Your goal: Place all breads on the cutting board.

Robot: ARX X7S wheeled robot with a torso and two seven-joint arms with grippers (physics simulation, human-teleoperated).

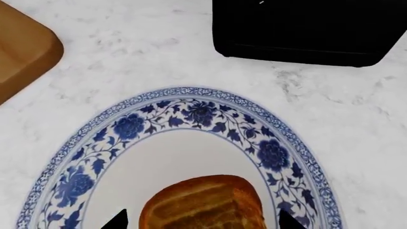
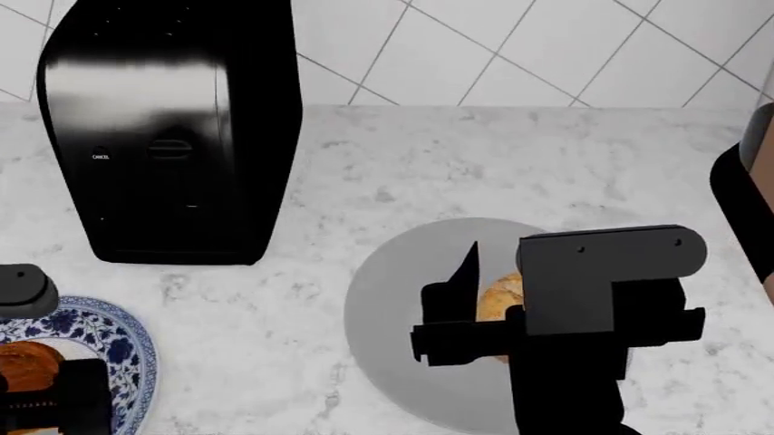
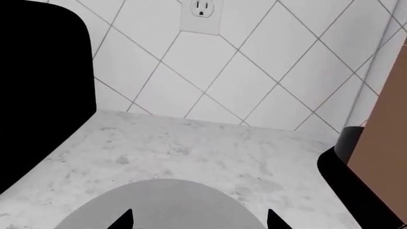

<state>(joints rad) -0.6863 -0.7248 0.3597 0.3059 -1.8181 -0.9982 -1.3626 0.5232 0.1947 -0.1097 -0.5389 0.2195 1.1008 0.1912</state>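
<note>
The orange-brown loaf lies on the blue-and-white patterned plate. My left gripper is open, with one dark fingertip on each side of the loaf and a small gap at both. A corner of the brown cutting board shows beyond the plate. In the head view the pale roll sits on the round grey plate, mostly hidden under my right arm. My right gripper hangs open over the grey plate with nothing between its fingertips. The roll is out of the right wrist view.
A tall black toaster stands at the back left, close behind the patterned plate. A brown and black object rises at the right edge of the counter. A tiled wall with an outlet closes the back.
</note>
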